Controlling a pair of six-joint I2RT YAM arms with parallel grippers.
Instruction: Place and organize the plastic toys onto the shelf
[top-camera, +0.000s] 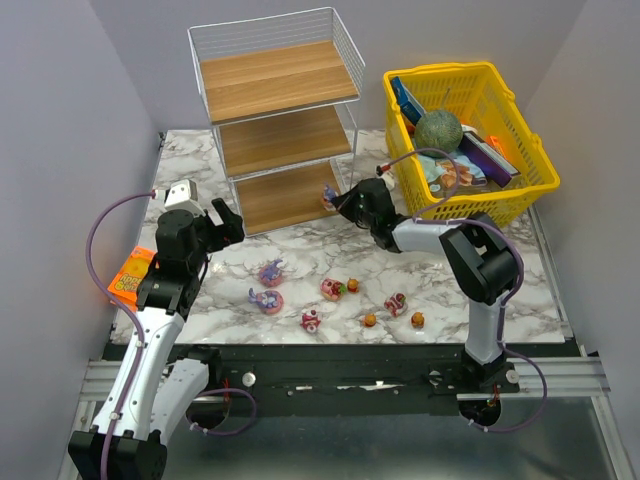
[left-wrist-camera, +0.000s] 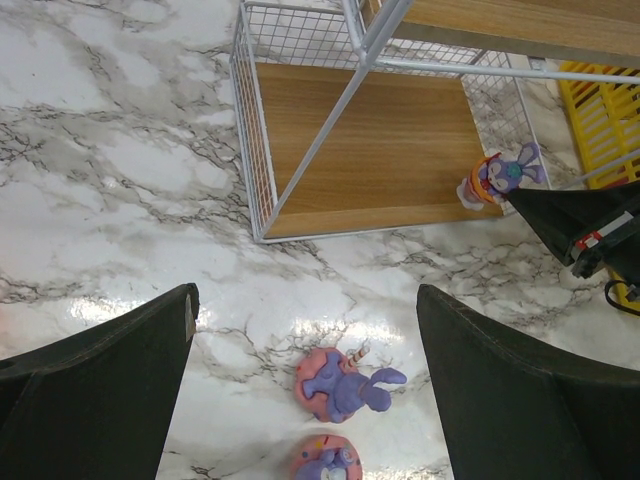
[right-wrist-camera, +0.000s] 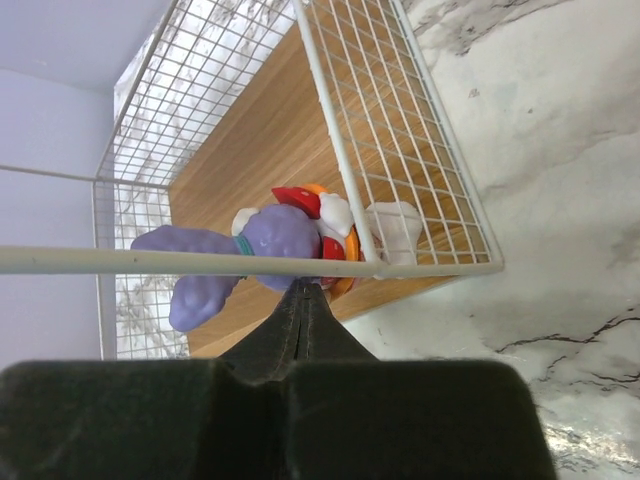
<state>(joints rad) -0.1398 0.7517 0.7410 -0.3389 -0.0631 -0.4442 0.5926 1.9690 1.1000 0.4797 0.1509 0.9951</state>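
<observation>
**Purple toy at the edge of the lowest board**

The right gripper is shut, its tips against a purple toy at about 3 o'clock of the lowest board of the shelf, just beside the white wire side. I cannot tell if the toy touches the wood.

To do this well, I think the arm should push it past the wire, further toward 9 o'clock and set it upright, leaving room for the others.

The left gripper hangs with fingers apart above the table.

The orange packet at 9 o'clock has print, too small to read.
</observation>
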